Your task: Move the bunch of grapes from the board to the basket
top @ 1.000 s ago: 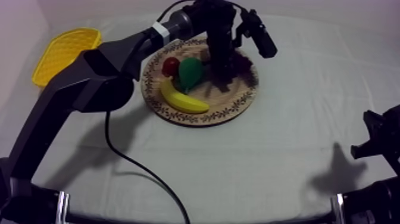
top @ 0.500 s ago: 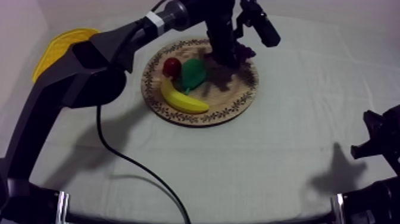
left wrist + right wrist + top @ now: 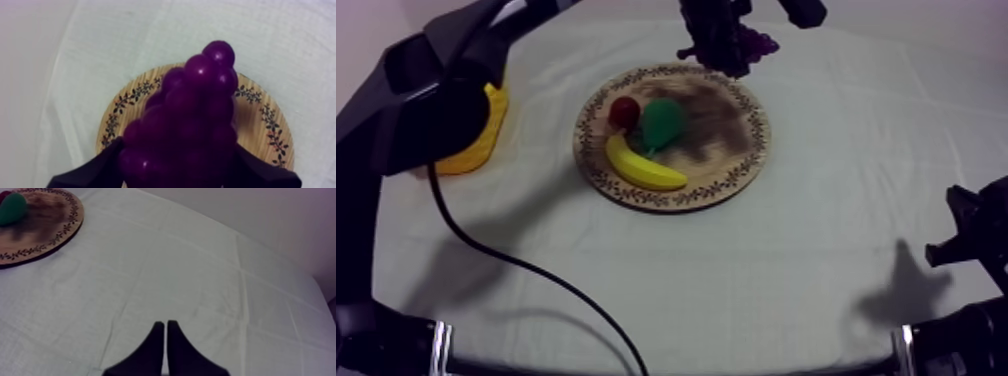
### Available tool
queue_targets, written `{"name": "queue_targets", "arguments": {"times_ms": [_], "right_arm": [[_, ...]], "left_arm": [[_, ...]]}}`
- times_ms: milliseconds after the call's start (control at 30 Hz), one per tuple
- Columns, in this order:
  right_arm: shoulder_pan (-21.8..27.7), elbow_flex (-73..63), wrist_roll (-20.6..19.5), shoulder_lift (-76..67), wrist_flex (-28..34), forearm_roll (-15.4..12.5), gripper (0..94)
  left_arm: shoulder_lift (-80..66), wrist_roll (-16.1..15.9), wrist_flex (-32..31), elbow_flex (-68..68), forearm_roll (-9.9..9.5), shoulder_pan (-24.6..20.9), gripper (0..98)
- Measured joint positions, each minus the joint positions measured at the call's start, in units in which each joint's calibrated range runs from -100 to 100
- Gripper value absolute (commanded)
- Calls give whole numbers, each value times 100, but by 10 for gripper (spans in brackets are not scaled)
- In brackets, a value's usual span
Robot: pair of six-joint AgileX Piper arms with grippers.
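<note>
Top view: the left gripper (image 3: 719, 38), down on the wooden board (image 3: 736, 165) a second ago, is now raised beyond its far rim, and the one bunch of grapes (image 3: 760, 43) is off the wood. One banana (image 3: 641, 166), one pear (image 3: 661, 120) and one small red fruit (image 3: 624, 110) lie there. One yellow basket (image 3: 486, 135) sits half behind the arm.

Left wrist view: black fingers (image 3: 95, 172) clamp the grapes from both sides.

Right wrist view: the right gripper (image 3: 163, 338) has its fingers pressed together.

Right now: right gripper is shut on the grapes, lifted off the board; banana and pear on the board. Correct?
Wrong arm. The left wrist view shows the left gripper shut on the bunch of grapes, lifted off the wooden board; the right gripper is shut on nothing. The banana and pear lie on the board.
</note>
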Motion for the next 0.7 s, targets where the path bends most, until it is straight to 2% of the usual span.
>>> {"name": "queue_targets", "arguments": {"times_ms": [400,700], "right_arm": [[0,0,0,0,0,0,3],[0,0,1,0,0,0,3]], "left_arm": [[-686,238,12,947,109,-286,498],[-1521,615,-37,2015,141,-853,484]]}}
